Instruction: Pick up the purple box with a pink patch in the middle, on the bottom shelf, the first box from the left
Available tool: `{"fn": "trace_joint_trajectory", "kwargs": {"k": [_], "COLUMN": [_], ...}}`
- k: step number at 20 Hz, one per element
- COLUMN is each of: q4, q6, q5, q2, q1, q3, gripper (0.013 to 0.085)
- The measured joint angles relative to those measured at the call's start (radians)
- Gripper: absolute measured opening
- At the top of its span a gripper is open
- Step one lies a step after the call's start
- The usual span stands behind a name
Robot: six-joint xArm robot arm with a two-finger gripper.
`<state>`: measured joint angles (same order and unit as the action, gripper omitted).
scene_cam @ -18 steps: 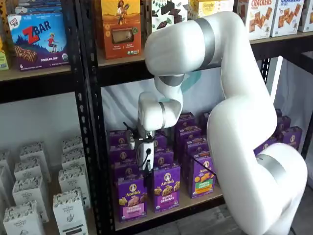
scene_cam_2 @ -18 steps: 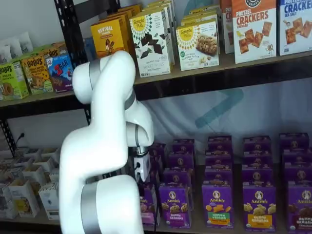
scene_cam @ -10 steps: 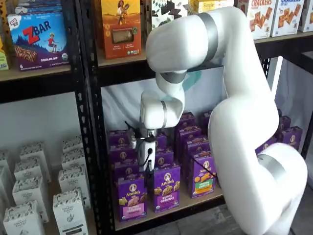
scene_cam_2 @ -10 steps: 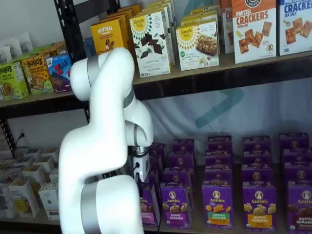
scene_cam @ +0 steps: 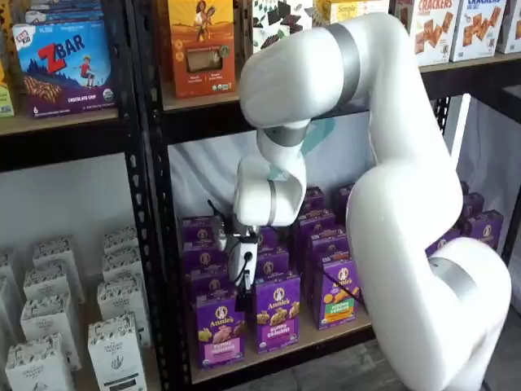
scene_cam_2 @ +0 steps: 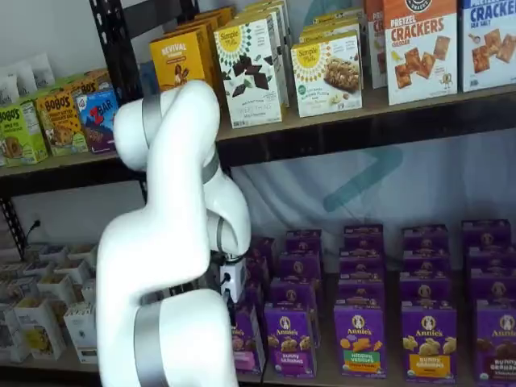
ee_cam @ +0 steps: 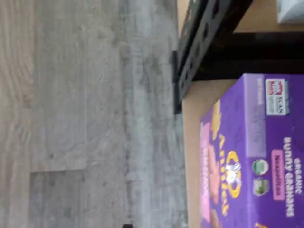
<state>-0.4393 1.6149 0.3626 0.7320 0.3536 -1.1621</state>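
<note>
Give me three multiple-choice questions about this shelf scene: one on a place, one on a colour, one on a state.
1. The purple box stands on: A the bottom shelf; B the floor; C the top shelf.
2. The rack uprights are: A white; B black; C red.
3. The purple box is: A lying flat; B lifted in the fingers; C upright.
Answers: 1 A, it sits on the lowest tan board. 2 B, the posts are black. 3 C, it stands on its base.
</note>
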Motion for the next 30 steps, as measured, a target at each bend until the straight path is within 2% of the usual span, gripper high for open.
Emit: {"fn": "trace_joint_trajectory", "kwargs": {"k": [3, 10, 18, 25, 30], "q4": [0.014, 0.09, 0.253, 0.317, 0.331], "q6": [-0.015, -0.081, -0.216, -0.271, -0.285], "q5": [-0.017, -0.003, 0.076, 0.12, 0.115], "q2": [0.024, 0.095, 0.194, 0.255, 0.284], "q1": [0.003, -0.004, -0.022, -0.026, -0.023], "q3": [-0.023, -0.115, -0.253, -0.329, -0.347], "gripper": [0.085, 0.085, 0.085, 0.085, 0.085]}}
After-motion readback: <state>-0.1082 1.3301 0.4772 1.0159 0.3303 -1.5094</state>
